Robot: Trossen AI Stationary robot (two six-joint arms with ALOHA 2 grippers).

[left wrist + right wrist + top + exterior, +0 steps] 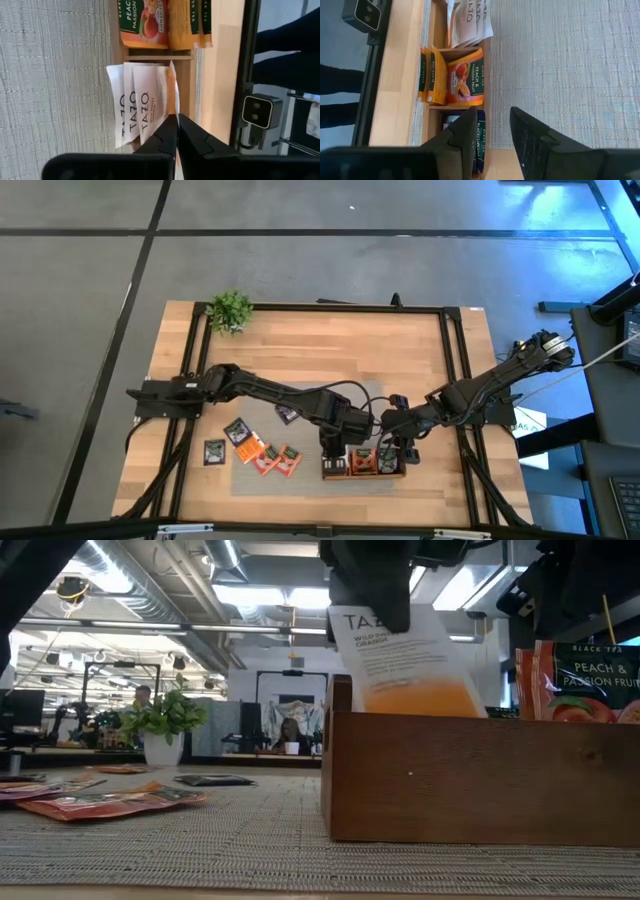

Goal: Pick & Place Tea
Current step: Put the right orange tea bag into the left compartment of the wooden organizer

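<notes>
A long wooden tray (362,473) stands on the grey mat (300,480) near the table's front edge. My left gripper (335,448) is above the tray's left compartment, shut on a white-and-orange sachet (410,660). Other white sachets (130,105) stand in that compartment. Orange peach sachets (465,80) stand in the middle compartment. My right gripper (492,127) is open above the right compartment, over dark sachets (480,145). Several loose sachets (262,455) lie flat on the mat to the left of the tray. My left gripper pinches the sachet's upper edge (173,107) between its two fingers, from above, pointing down. The sachet hangs tilted below the fingers. Its lower end (420,705) is down behind the tray's front wall, in the left compartment.
A small potted plant (230,310) stands at the table's far left corner. A dark sachet (288,413) lies on the mat in front of the left arm. Black frame rails (455,380) run along the table's sides. People sit in the room beyond (290,735).
</notes>
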